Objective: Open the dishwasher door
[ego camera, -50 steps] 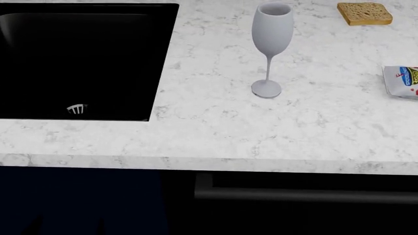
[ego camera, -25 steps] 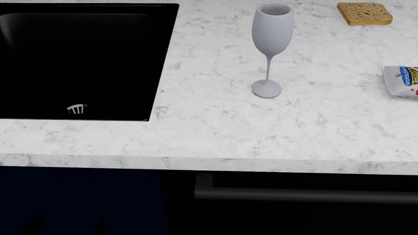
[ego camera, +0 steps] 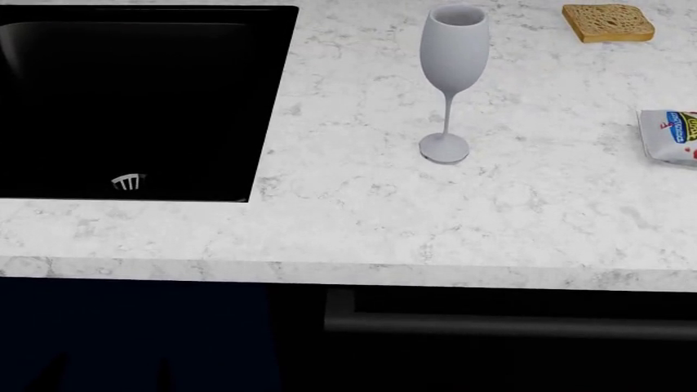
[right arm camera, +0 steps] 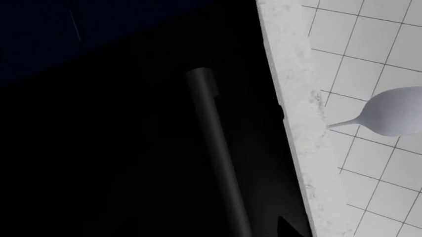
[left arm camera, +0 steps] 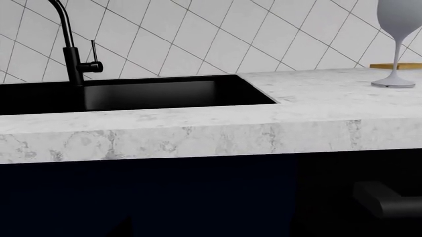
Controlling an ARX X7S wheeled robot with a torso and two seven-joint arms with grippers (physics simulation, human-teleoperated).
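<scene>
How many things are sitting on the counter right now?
3: a wine glass near the middle of the counter, a slice of toast at the far right corner, and a snack packet cut off by the right edge. More may lie outside the view.

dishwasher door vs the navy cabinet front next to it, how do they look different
The dishwasher door is black and sits below the counter's right part; the navy cabinet front is dark blue and sits under the sink. The dishwasher door carries a long horizontal grey bar handle near its top edge; no handle shows on the visible part of the navy cabinet front. Both are flat, upright and shut, tucked under the marble countertop.
</scene>
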